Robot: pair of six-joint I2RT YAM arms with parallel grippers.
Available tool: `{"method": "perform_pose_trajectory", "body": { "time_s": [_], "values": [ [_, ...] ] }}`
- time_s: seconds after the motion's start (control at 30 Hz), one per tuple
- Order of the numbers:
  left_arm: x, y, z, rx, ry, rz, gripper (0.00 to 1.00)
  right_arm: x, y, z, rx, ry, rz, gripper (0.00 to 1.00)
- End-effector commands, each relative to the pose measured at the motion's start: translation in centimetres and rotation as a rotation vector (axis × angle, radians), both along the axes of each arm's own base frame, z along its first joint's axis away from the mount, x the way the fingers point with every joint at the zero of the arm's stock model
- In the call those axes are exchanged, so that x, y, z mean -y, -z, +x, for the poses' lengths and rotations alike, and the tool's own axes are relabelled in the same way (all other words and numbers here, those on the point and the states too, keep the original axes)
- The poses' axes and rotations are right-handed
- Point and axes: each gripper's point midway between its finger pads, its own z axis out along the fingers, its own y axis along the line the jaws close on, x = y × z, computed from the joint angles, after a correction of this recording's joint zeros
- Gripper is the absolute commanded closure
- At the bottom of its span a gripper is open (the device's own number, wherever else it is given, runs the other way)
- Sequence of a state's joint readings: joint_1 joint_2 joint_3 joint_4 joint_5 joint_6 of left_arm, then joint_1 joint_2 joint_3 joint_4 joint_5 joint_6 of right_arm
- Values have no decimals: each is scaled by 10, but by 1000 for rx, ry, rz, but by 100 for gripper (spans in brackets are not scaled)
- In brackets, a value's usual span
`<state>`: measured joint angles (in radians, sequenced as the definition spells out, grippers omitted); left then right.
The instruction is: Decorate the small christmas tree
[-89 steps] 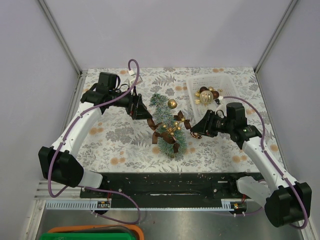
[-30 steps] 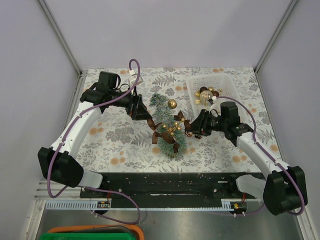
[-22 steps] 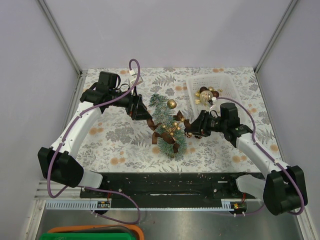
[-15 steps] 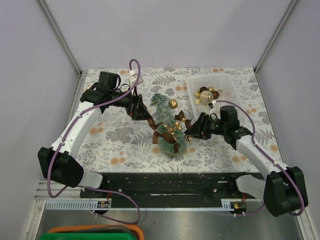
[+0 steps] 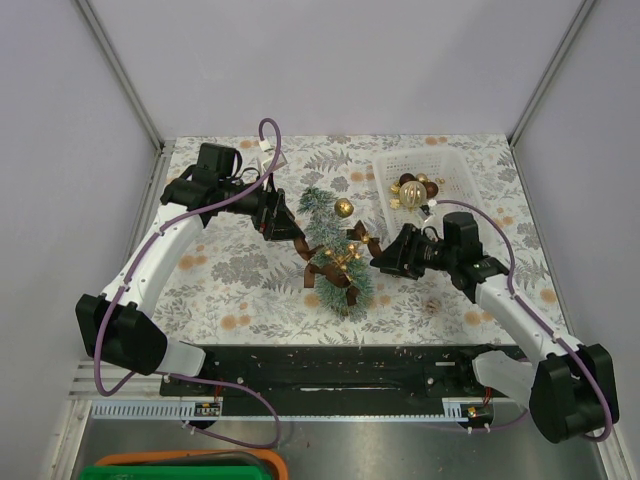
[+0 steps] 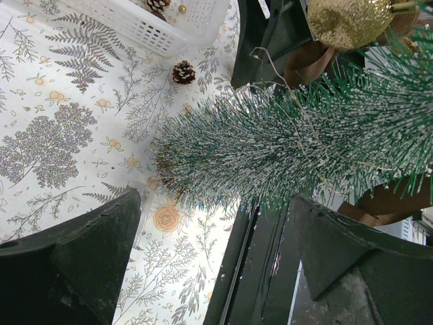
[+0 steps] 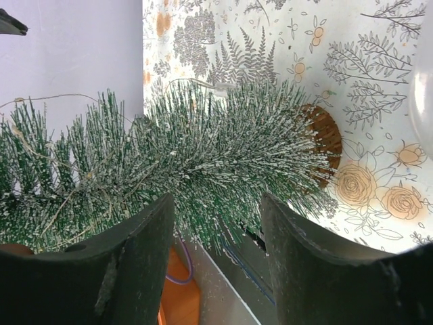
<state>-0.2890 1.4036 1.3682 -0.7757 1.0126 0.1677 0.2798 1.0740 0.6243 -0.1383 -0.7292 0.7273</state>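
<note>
Top external view puts the small christmas tree (image 5: 328, 232) between your grippers: just left of the right gripper (image 5: 380, 263), jaws parted and empty, and just right of the left gripper (image 5: 291, 233), spread wide. Its long axis crosses both gaps.

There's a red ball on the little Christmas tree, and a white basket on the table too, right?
Not quite. The ball on the small christmas tree is gold, not red, as the left wrist view shows. The white basket is on the table, as you said.
</note>
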Motion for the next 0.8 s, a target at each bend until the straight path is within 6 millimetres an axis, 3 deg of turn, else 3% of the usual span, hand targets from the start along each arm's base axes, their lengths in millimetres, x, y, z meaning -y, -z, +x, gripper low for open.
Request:
{"method": "perform_pose_trajectory", "body": {
  "time_s": [0.0,0.23,0.47,0.57,0.77],
  "values": [
    [1,-21,0,93,14,-23,4,3,-14,6,71,24,-27,38],
    [-1,-18,3,102,0,-7,3,16,-16,15,89,100,-98,38],
    [-5,-16,9,115,-35,18,1,54,-40,48,126,316,-238,39],
    [-7,-17,10,113,-40,17,1,76,-46,72,124,436,-341,39],
    [-8,-17,13,111,-46,15,1,136,-27,130,52,702,-642,39]
  ]
}}
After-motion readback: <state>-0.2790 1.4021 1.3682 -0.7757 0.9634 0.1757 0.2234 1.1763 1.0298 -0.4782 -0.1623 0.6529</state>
